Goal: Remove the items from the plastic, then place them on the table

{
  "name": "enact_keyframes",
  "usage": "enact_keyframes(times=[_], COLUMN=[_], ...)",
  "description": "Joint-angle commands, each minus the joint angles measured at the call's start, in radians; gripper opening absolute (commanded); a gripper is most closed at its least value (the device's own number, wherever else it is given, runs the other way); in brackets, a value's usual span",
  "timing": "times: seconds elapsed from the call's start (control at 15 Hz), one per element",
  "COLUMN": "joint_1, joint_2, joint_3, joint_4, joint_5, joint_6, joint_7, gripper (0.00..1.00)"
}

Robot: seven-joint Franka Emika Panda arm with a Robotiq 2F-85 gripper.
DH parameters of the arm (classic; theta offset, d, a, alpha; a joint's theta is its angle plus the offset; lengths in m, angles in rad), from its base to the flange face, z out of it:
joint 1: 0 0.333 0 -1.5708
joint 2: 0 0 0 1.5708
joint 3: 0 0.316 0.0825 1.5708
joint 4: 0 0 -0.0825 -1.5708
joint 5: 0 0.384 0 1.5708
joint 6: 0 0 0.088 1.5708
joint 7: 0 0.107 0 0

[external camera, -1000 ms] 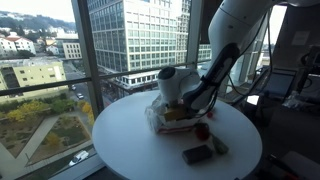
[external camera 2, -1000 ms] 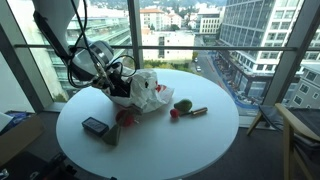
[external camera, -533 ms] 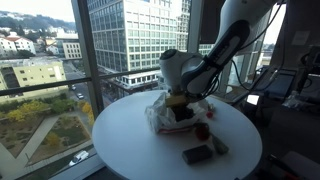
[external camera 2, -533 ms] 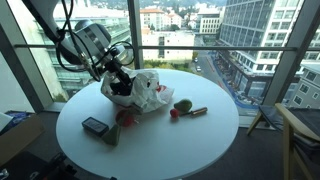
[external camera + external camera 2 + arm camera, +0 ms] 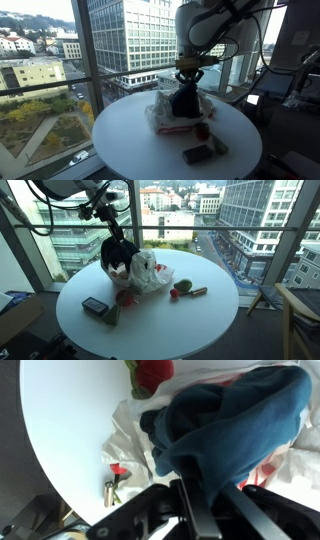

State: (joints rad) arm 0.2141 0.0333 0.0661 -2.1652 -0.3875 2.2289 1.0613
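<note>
My gripper is shut on a dark blue cloth and holds it hanging partly inside the white plastic bag on the round white table. In an exterior view the gripper holds the cloth partly out of the bag. In the wrist view the cloth fills the frame above the fingers, with the bag beneath. A red item and a dark flat item lie on the table.
A green item, a brown stick-like item, a red item and a dark rectangular item lie on the table. Large windows stand behind. A chair stands beside the table.
The gripper has risen out of the bag, lifting the dark blue cloth partly out of it. The arm now stands upright over the bag.
</note>
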Motion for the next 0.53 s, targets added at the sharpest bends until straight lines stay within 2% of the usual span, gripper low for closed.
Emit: enact_keyframes(times=[0.0, 0.2, 0.47], joint_1=[-0.044, -0.073, -0.079], joint_2=[-0.175, -0.263, -0.292], joint_3=[0.019, 0.042, 0.104], joint_4=[-0.041, -0.033, -0.006], joint_5=[-0.006, -0.034, -0.017], joint_6=[0.002, 0.068, 0.212], joint_7=[0.0, 0.004, -0.01], gripper=[0.03, 0.03, 0.03])
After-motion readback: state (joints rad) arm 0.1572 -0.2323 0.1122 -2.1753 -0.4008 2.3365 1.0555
